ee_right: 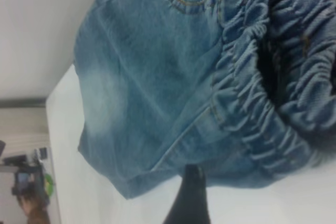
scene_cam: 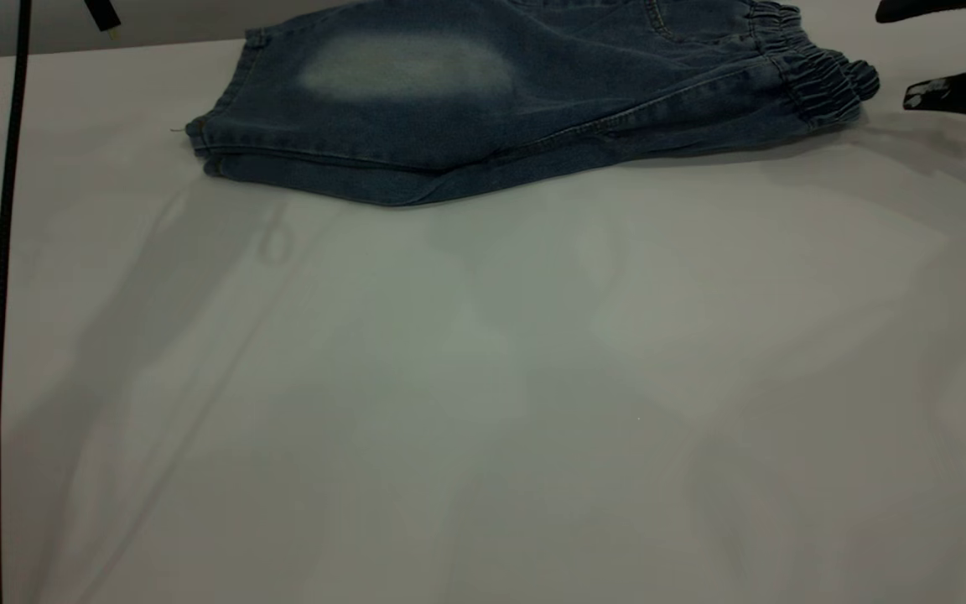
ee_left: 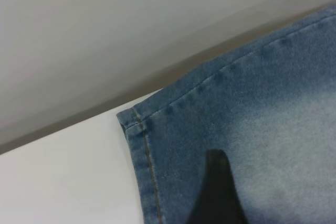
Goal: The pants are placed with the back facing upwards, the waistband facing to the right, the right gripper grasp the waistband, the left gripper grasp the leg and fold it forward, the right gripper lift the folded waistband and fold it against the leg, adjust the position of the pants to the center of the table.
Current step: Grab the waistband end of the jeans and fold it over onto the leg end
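Lying at the table's [scene_cam: 483,403] twelve o'clock edge, the pants [scene_cam: 516,101] are doubled over, waistband [scene_cam: 818,80] toward three o'clock. Right gripper [scene_cam: 944,50] hovers just past the waistband, jaws apart, clear of the cloth. Left gripper [ee_left: 218,192] sits over the hem corner at nine o'clock; jaw state cannot be told.

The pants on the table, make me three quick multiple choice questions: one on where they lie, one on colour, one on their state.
1. Where do the pants lie on the table?
A. far edge
B. centre
C. near edge

2. What colour is the faded patch?
A. red
B. pale
C. black

3. How is the waistband?
A. gripped and lifted
C. tucked under
B. resting, ungripped

Answers: 1 A, they sit along the far edge; 2 B, the patch is whitish; 3 B, the right gripper fingers stay apart from it.
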